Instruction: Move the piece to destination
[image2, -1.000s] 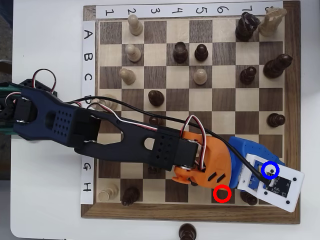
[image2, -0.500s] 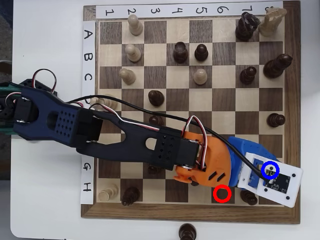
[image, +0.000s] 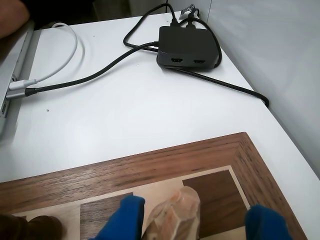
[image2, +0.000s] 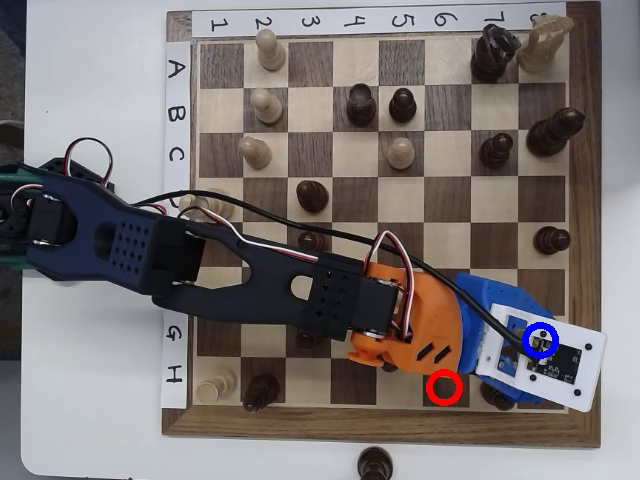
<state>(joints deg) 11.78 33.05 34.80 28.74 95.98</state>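
Note:
In the wrist view the cream piece stands at the bottom edge on a light square, beside the dark corner square of the chessboard. My gripper is open around it. The left blue finger is close against the piece, and the right blue finger stands well clear of it. In the overhead view my gripper covers the piece. The blue ring shows over the wrist camera board, in row G, column 8.
A red ring marks a dark square in row H. A dark piece stands just beside the gripper, and another further up the last column. Off the board lie a black hub, cables, and the table's right edge.
The gripper's head has turned and shifted very slightly away from the board's lower edge. The arm and the other pieces have not moved.

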